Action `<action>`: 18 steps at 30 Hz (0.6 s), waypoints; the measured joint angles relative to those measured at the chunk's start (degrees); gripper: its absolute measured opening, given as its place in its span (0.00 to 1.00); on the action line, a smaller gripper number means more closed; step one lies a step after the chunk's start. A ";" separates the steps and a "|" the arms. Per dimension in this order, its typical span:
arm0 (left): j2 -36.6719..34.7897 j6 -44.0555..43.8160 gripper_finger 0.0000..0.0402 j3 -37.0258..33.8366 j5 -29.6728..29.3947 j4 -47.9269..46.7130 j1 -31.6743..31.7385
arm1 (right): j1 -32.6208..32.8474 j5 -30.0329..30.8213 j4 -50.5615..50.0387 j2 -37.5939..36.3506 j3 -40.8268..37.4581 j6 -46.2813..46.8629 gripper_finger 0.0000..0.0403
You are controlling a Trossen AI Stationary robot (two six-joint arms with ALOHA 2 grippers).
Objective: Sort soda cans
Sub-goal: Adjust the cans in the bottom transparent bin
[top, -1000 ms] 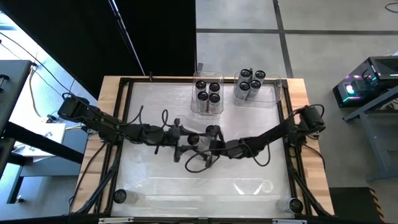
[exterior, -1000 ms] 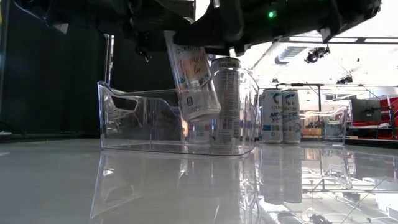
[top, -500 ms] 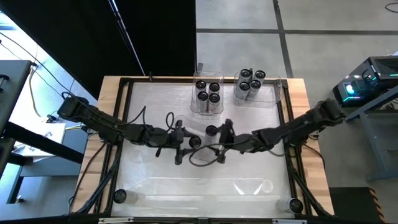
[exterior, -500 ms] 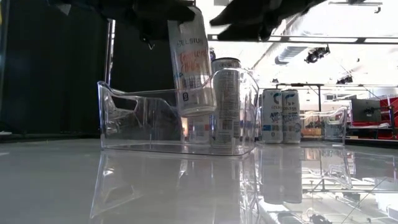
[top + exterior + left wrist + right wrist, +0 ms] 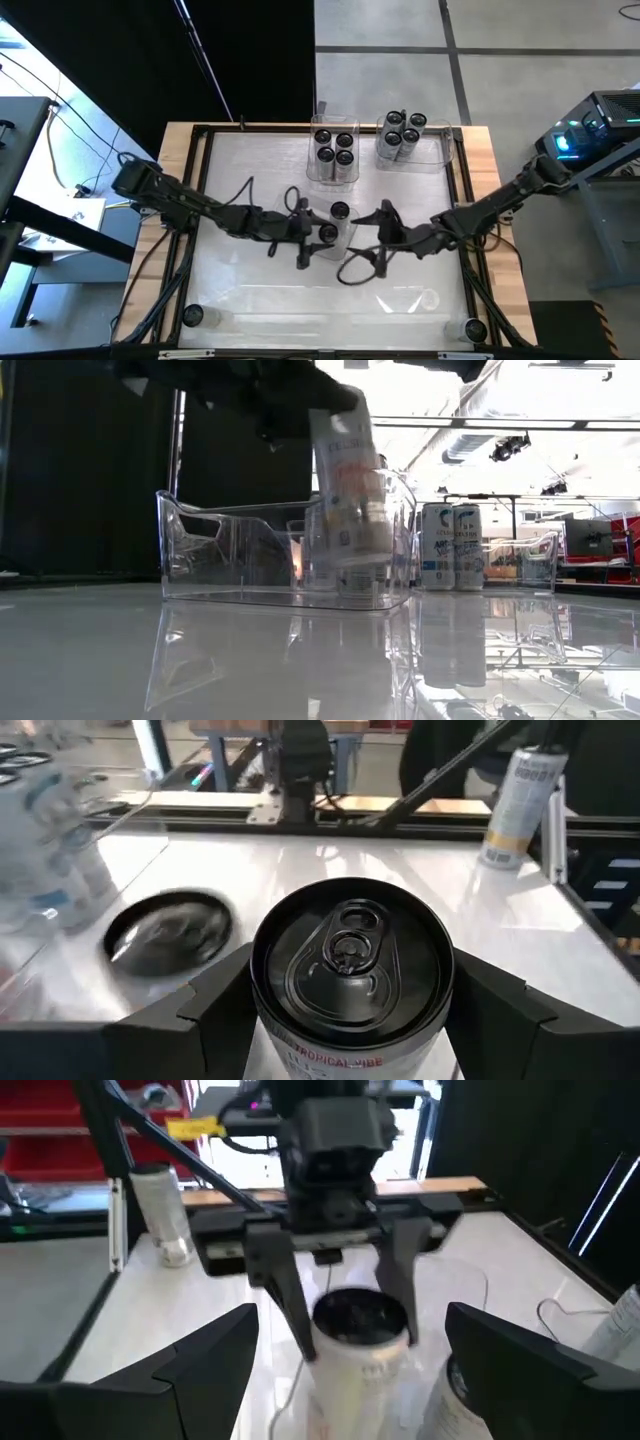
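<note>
My left gripper [image 5: 318,233] reaches in from the table's left to mid-table and is shut on a silvery soda can [image 5: 328,232] with a dark top. In the low view this can [image 5: 350,490] hangs tilted above the table. My right gripper [image 5: 383,222] is open, a short way to the can's right, and touches nothing. Another can [image 5: 340,211] stands on its base just beyond the held one. Two clear trays at the far edge each hold several upright cans: the left tray [image 5: 312,165] and the right tray [image 5: 440,150]. My left gripper pinches the can's upper side wall, just under the rim [image 5: 262,1005], between its two fingers [image 5: 215,1010], one on each side. The fingers come slanting down from the table's left. The can is lifted clear of the table and leans slightly.
Single cans stand at the near left corner [image 5: 193,316] and the near right corner [image 5: 474,328]. A black frame [image 5: 200,180] borders the white table top. Loose cables loop below both wrists near mid-table. The near half of the table has free room.
My right gripper has drawn back from the can toward the table's right edge. My left gripper has carried the can a little toward the right, near the standing can. The can stays lifted and tilted.
</note>
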 joint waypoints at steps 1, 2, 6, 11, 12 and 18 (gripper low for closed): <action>0.62 -0.02 0.62 0.91 1.08 -0.68 0.21 | 0.39 0.70 0.21 0.01 0.00 0.00 0.79; 1.51 -0.02 0.62 1.84 2.04 -1.47 0.33 | 0.70 1.25 0.01 0.03 0.00 0.00 0.79; 4.72 0.01 0.64 4.50 3.82 -3.19 0.66 | 1.29 2.96 -0.27 0.26 -0.02 0.57 0.79; 6.30 -0.09 0.70 5.68 4.19 -3.97 0.81 | 1.29 3.45 -1.08 0.62 -0.04 2.30 0.79; 6.43 -0.47 0.71 5.66 4.35 -4.01 0.81 | 1.21 3.45 -1.12 0.76 -0.07 2.45 0.79; 6.23 -2.14 0.72 5.72 7.11 -2.19 1.33 | -0.86 3.88 -1.87 1.58 -0.07 5.36 0.79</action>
